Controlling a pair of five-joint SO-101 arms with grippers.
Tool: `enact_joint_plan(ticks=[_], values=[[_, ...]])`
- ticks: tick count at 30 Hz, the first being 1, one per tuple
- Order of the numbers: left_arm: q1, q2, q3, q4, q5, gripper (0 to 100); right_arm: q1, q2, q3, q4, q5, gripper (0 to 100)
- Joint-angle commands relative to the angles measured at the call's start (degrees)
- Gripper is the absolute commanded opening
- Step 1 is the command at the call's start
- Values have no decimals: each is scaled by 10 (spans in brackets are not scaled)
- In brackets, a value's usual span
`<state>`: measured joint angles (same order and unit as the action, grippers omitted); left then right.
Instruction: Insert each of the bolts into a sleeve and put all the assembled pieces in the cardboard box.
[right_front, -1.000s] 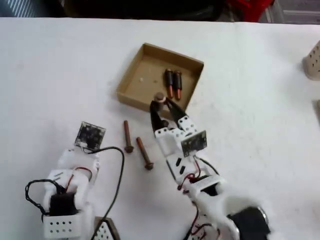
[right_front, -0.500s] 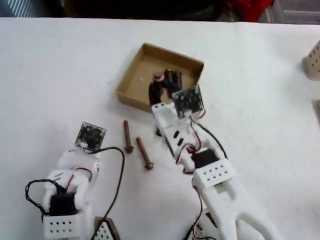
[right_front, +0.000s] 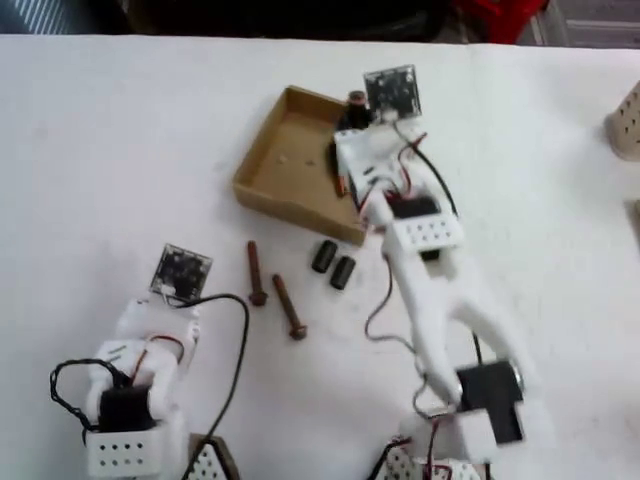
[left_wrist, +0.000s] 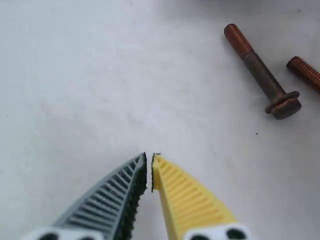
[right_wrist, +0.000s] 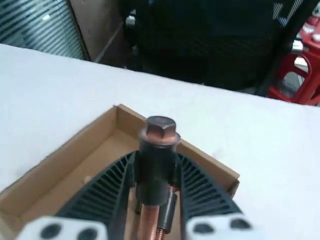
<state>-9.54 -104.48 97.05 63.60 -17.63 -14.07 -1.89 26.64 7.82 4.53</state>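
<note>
Assembled piece (right_wrist: 156, 170): bolt through a dark sleeve, upright, over the far corner of the cardboard box (right_wrist: 75, 145).
Right claw (right_wrist: 156, 159): clamped narrowly on that sleeve, bolt head above the tips.
Left claw (left_wrist: 149, 162): tips nearly together, holding nothing, above bare surface (left_wrist: 75, 75).
Loose bolts (right_front: 256, 272): two on the surface before the box, beside two loose sleeves (right_front: 323, 257).

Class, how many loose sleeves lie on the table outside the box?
2: one sleeve beside the other sleeve, just outside the box. Others may be hidden.
</note>
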Motion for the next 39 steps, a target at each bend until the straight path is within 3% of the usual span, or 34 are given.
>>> enact_joint_plan(ticks=[1, 9, 15, 18, 26, 33, 39], values=[[8, -2, 0, 5, -4, 57, 20, 90, -117, 30, -1, 18], [8, -2, 0, 5, -4, 57, 32, 255, -236, 48, -1, 18], [-5, -2, 0, 4, -5, 57, 32, 288, -250, 50, -1, 19], [-6, -2, 0, 5, -47, 57, 32, 287, -252, 78, -1, 20], [-7, -2, 0, 5, -83, 55, 31, 287, -303, 219, -1, 192], [-7, -2, 0, 5, -84, 55, 29, 246, -332, 307, -3, 193], [-7, -2, 0, 5, -84, 55, 15, 122, -331, 481, -2, 189]])
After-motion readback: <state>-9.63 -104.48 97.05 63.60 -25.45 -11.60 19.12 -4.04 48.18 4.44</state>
